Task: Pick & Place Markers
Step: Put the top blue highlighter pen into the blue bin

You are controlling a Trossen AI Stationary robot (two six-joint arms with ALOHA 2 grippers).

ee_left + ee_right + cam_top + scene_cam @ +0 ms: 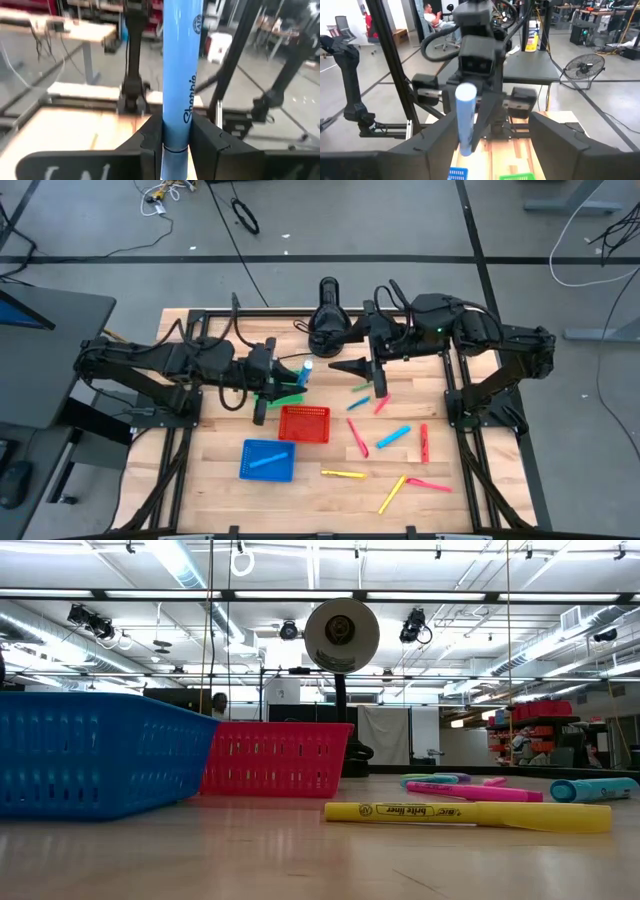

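My left gripper hangs high above the green basket, shut on a light blue marker. My right gripper faces it from the table's right, open. The marker's free end stands just short of the right gripper's spread fingers, with a gap. More markers lie flat on the wood: pink, blue, red, yellow. Another blue marker lies in the blue basket. The red basket stands between the green one and the blue one. My left gripper pinches the blue marker's lower barrel between its two fingers. The fingers come nearly level from the table's left. The marker rises steeply out of the hold, tilted toward my right gripper, clear of table and baskets.
A black stand with a round head rises at the far middle of the table, just behind both grippers. In the low view a yellow marker lies nearest, with the blue basket and red basket to its left. Black frame rails edge the table.
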